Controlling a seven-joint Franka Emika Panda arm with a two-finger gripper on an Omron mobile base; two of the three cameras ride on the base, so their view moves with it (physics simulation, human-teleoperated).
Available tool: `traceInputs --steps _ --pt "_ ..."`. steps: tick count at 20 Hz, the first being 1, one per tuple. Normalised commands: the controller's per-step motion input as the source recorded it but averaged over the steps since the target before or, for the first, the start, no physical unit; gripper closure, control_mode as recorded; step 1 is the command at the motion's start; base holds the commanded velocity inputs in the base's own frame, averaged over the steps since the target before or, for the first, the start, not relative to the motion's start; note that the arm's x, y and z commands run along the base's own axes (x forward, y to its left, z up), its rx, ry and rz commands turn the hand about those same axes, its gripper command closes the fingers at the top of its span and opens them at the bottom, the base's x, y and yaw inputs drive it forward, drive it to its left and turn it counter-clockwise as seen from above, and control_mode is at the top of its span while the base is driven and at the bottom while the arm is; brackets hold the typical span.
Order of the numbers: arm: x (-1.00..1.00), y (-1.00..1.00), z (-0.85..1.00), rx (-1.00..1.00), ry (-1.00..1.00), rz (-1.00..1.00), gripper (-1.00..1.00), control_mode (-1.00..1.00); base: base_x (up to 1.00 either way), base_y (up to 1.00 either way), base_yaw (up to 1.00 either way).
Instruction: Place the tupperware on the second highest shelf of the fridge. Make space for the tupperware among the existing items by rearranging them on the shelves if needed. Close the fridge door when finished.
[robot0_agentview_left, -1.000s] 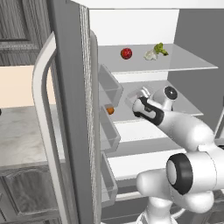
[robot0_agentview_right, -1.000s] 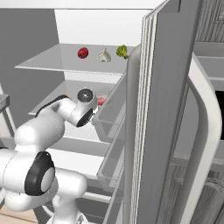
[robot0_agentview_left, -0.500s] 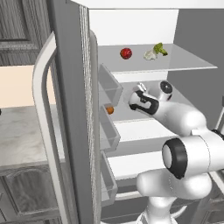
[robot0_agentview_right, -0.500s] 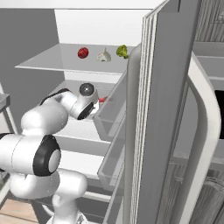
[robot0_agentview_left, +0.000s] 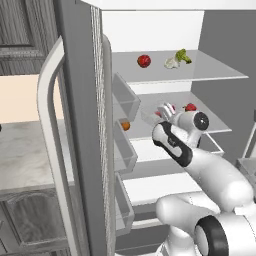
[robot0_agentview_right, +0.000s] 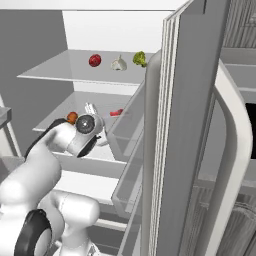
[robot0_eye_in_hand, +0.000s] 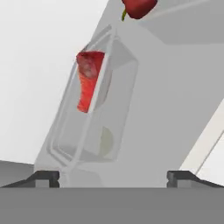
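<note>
Presently, entry as follows.
Gripper (robot0_eye_in_hand: 113, 176): jaws spread wide, holding nothing.
Tupperware (robot0_eye_in_hand: 89, 109): on the second highest shelf (robot0_agentview_left: 215, 125), near its front edge, by a red fruit (robot0_eye_in_hand: 138, 7).
Bearing: tub lies straight ahead between the fingertips; retreat runs back along the hand's axis.
Fridge (robot0_agentview_left: 82, 125): door open.

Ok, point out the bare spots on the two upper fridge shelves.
Top shelf: bare left of the red fruit and right of the green vegetable. Second highest shelf: crowded, with the tupperware, the end effector and a red fruit.
</note>
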Motion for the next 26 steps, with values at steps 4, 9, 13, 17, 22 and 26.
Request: traceInputs --steps 4,9,13,17,22,26 --pt "-0.99 0.00 0.99 -0.04 0.01 0.01 -1.00 -1.00 0.00 0.00 0.00" --pt "-1.00 -0.12 0.95 -0.15 0.19 0.12 -1.00 -1.00 0.00 0.00 0.00" --pt "-0.97 -0.05 0.48 -0.19 0.20 0.21 -1.00 -1.00 0.00 0.00 0.00" --pt "-0.84 0.00 0.18 -0.31 0.28 0.27 -1.00 -1.00 0.00 0.00 0.00" --pt "-0.66 0.08 0.17 -0.41 0.35 0.23 -1.00 -1.00 0.00 0.00 0.00" --pt "-0.46 0.03 0.05 -0.21 0.06 0.22 -1.00 -1.00 0.00 0.00 0.00"
